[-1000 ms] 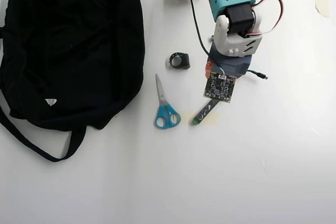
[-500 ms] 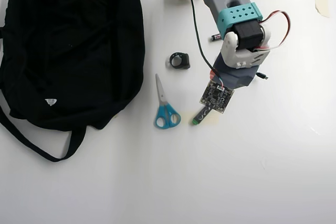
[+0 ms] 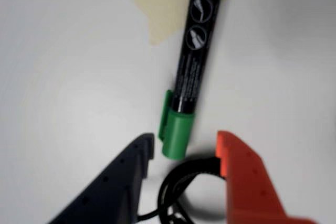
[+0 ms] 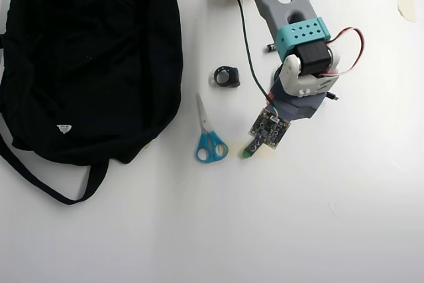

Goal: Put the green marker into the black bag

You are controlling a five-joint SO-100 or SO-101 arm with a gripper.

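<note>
Close-up, wrist view: tool (image 3: 185, 153) part open, green marker (image 3: 190, 69) cap between tips; overhead hides both.

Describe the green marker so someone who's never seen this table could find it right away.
Start at the big black bag on the overhead view's left, then go right past the blue-handled scissors. The green marker lies just beyond them on a strip of tape, under the arm's tool. It alone has a dark barrel with a bright green cap.
</note>
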